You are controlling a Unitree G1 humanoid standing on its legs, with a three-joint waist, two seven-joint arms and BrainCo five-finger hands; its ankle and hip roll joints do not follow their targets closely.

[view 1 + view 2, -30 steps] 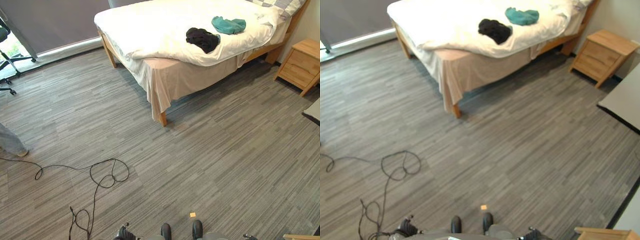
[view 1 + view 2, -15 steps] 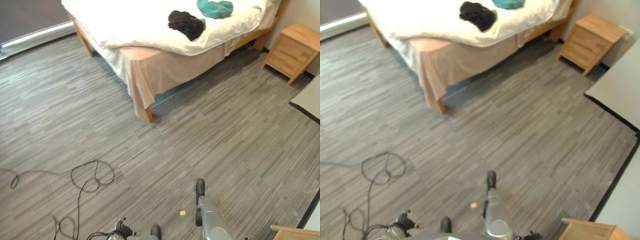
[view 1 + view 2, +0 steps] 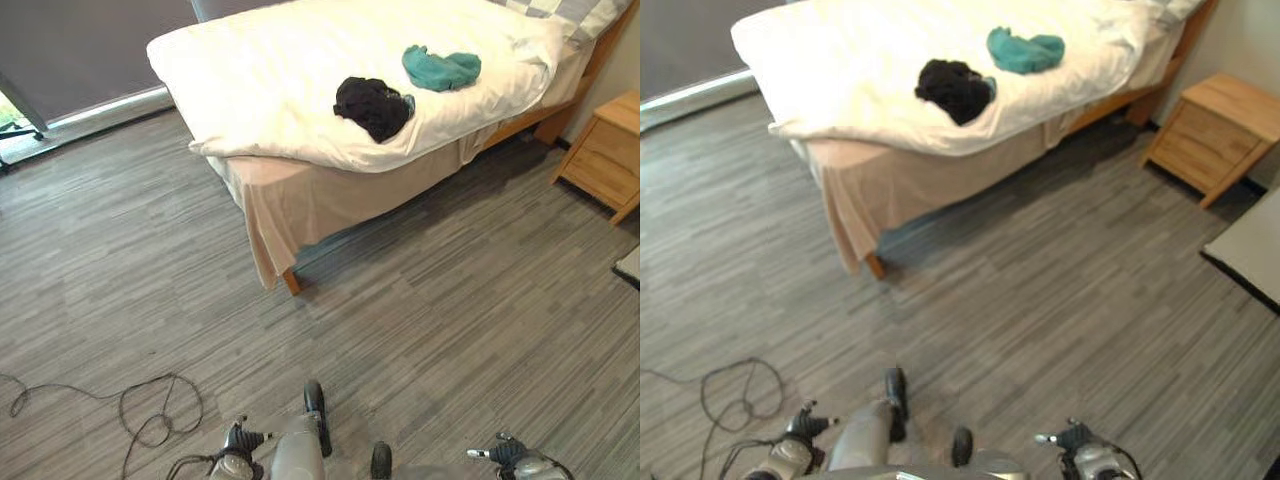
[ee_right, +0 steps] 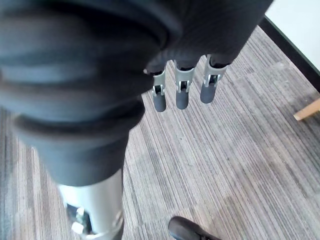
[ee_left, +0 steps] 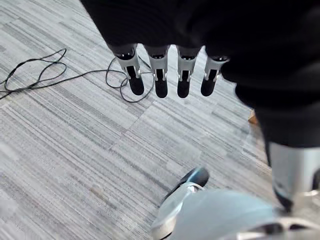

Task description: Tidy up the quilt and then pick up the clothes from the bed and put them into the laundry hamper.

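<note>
A wooden-framed bed [image 3: 292, 280] stands at the far side of a room floored in grey striped planks [image 3: 450, 300]. A white quilt [image 3: 270, 90] covers the mattress and overhangs the near edge, lying mostly smooth with some rumpling toward the head end; beneath it a beige sheet [image 3: 300, 195] hangs down toward the floor. Two garments rest on the quilt: a black garment [image 3: 372, 104], bunched near the quilt's near edge, and a teal garment [image 3: 441, 68], crumpled just beyond it toward the head of the bed, the two close together but apart. A wooden nightstand [image 3: 605, 150] stands beside the head of the bed.

The left hand [image 5: 160, 75] hangs over the bare floor, its fingers straight and relaxed, grasping nothing. The right hand [image 4: 182, 85] likewise hangs above the floor with fingers extended and released, empty. Both hands are well apart from the bed and the garments.
</note>
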